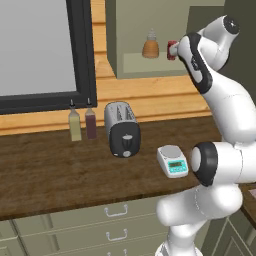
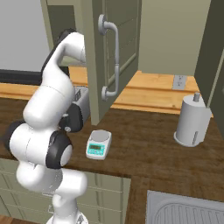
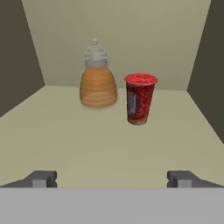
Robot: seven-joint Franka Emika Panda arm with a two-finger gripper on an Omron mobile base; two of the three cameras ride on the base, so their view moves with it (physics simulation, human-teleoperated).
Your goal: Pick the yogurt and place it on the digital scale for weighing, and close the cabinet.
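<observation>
The yogurt (image 3: 140, 99), a small dark red cup, stands upright on the shelf inside the olive-green cabinet (image 1: 130, 65). A sliver of the yogurt (image 1: 172, 50) shows beside my arm in the left base view. My gripper (image 3: 112, 178) is open, level with the shelf front, its fingertips (image 3: 41, 178) wide apart and short of the cup, with nothing between them. The cabinet door (image 2: 114, 52) stands open with its silver bar handle (image 2: 114, 54) facing out. The digital scale (image 1: 172, 160) sits on the wooden counter right of the toaster, its plate bare; the scale (image 2: 98, 144) lies below the open door.
An orange-brown bottle (image 3: 97, 81) stands just left of the yogurt on the shelf. On the counter are a toaster (image 1: 122, 129) and two slim bottles (image 1: 82, 122). A paper-towel roll (image 2: 192, 119) stands at the right, with a sink (image 2: 183, 210) beyond the counter corner.
</observation>
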